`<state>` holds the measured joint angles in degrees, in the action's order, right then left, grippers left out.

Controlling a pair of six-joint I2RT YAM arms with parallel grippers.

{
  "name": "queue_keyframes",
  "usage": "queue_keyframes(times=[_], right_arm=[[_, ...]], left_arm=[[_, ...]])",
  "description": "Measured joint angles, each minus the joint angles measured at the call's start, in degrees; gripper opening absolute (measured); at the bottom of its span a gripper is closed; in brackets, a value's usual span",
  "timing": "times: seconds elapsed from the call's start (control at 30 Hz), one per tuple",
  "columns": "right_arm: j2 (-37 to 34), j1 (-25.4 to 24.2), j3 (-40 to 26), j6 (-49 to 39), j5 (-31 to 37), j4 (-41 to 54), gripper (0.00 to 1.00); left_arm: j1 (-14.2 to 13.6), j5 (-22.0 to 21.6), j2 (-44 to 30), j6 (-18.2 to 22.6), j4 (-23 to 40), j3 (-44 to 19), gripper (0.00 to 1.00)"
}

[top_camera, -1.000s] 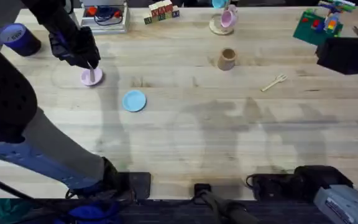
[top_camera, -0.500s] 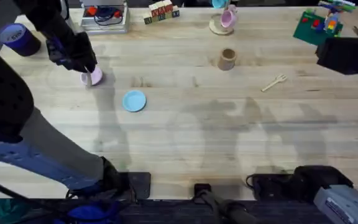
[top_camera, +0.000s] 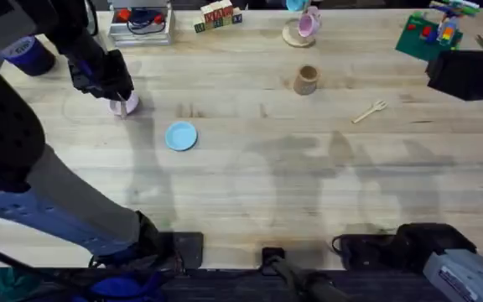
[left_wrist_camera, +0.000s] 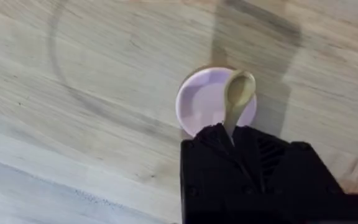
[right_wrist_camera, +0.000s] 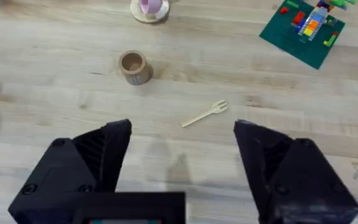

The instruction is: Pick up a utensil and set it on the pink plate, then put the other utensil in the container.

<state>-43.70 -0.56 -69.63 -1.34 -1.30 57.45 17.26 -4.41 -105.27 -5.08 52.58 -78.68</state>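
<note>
The small wooden spoon (left_wrist_camera: 238,92) hangs bowl-first over the pink plate (left_wrist_camera: 201,102), its handle pinched in my left gripper (left_wrist_camera: 232,134), which is shut on it. Seen from overhead, that gripper (top_camera: 119,95) sits over the far-left part of the pink plate (top_camera: 130,104) at the table's far left. The wooden fork (top_camera: 369,111) lies flat on the right side, just right of and nearer than the tan wooden container (top_camera: 306,80). My right gripper (right_wrist_camera: 182,146) is open and held high, short of the fork (right_wrist_camera: 205,114) and the container (right_wrist_camera: 133,66), with nothing between its fingers.
A light blue plate (top_camera: 181,136) lies right of and nearer than the pink one. A pink mug on a coaster (top_camera: 307,26) stands behind the container. A green brick board (top_camera: 428,33) is at the far right and a purple tape roll (top_camera: 25,52) at the far left.
My left gripper has come down slightly over the pink plate, now covering more of it, spoon still held. The right arm, fork and container have not moved.
</note>
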Motion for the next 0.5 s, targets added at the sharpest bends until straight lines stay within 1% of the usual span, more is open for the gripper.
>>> queue_keyframes(times=[0.27, 0.37, 0.4, 0.5], right_arm=[[0.0, 0.0, 0.0, 0.0, 0.0, 0.0, 0.996], [0.0, 0.0, 0.0, 0.0, 0.0, 0.0, 0.996], [0.0, 0.0, 0.0, 0.0, 0.0, 0.0, 0.996], [0.0, 0.0, 0.0, 0.0, 0.0, 0.0, 0.995]], left_arm=[[0.0, 0.1, -0.3, 0.0, -1.2, 0.1, 0.044], [0.0, 0.1, -1.5, 0.0, -1.2, 0.1, 0.043], [0.0, 0.1, -3.1, 0.0, -1.2, 0.1, 0.043], [0.0, 0.1, -3.7, 0.0, -1.3, 0.1, 0.043]])
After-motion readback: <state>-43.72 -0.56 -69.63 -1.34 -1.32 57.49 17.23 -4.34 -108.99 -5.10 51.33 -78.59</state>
